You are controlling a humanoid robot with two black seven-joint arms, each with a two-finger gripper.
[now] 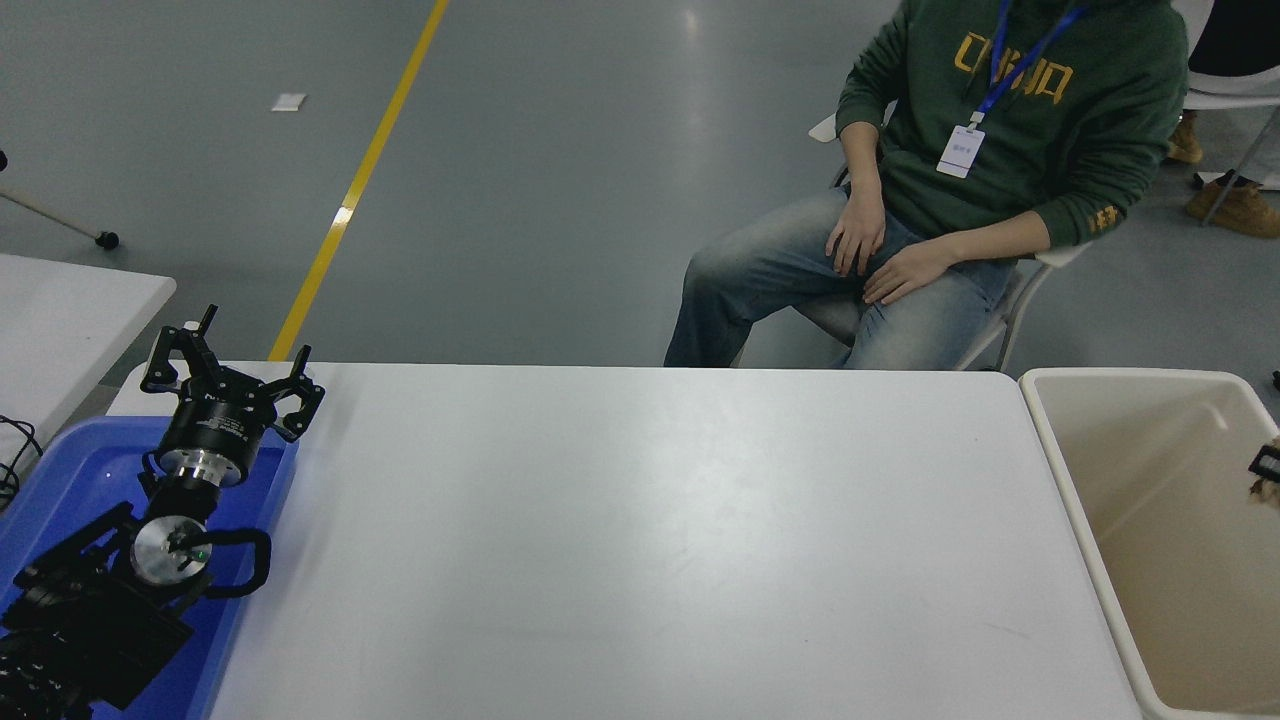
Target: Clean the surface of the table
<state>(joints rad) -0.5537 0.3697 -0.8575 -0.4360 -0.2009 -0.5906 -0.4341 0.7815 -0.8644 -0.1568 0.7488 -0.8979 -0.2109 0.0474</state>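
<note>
One white table surface [620, 540] fronts grey floor [560, 170].

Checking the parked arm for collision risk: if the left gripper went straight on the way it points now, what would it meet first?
The left gripper, open over the blue tray, points about level, out past the table surface's far edge. Nothing shows ahead except bare grey floor, though depth is hard to judge.

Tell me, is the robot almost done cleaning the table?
Nearly. The table surface shows no rubbish. At the right edge, over the beige bin, a sliver of the right gripper shows with a brown scrap; its grip is unclear. The left gripper sits open over the blue tray.
</note>
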